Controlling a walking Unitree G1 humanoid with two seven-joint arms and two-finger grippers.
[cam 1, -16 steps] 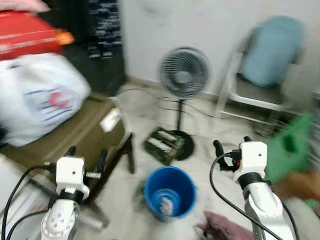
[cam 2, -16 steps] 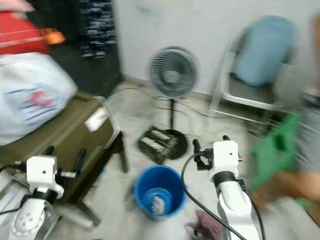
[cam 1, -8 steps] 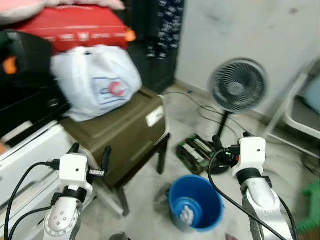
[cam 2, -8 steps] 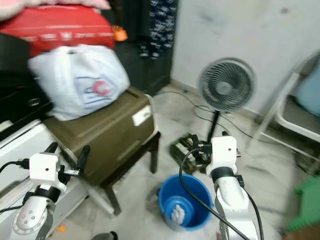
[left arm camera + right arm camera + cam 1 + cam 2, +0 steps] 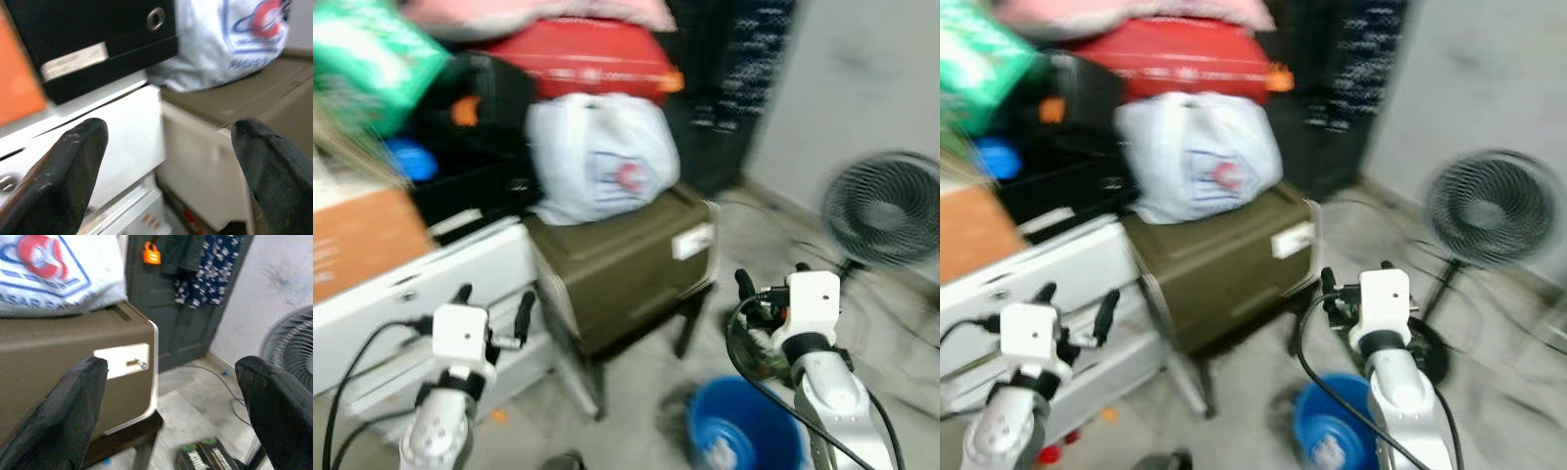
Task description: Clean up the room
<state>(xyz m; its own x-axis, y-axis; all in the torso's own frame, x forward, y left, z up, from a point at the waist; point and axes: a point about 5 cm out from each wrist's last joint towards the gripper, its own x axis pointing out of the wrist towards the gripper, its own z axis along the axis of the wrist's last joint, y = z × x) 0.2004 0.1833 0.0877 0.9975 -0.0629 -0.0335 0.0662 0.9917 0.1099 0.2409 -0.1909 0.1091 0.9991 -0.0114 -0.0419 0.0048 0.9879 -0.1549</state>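
The head views are blurred. The landmark is an olive-brown storage box [image 5: 622, 264] with a white latch plate on its front, resting on a dark-legged stool. A white plastic bag [image 5: 600, 157] with a blue and red logo sits on top of the box, and a red bag [image 5: 576, 57] lies above the bag, with a pink cushion-like shape above that. Against the box's left side stands a white drawer unit [image 5: 431, 294], which carries a black case [image 5: 475, 191] and an orange-brown carton [image 5: 362, 240]. A green packet [image 5: 372, 49] shows high up to the left of the box, too smeared to read.

On the floor in front of the box and to its right is a blue bucket [image 5: 739, 431] with something pale inside. Farther to the right of the box stands a pedestal fan [image 5: 886, 211], near a pale wall. Behind the box is a dark door with patterned cloth hanging on it and an orange padlock [image 5: 151, 253].

The left claw [image 5: 491, 305] is raised in front of the drawer unit, just left of the box, its fingers [image 5: 78, 161] spread wide and holding nothing. The right claw [image 5: 770, 283] is raised to the right of the box, above the bucket, its fingers [image 5: 78, 406] also wide apart and empty, pointed toward the box's latch corner.
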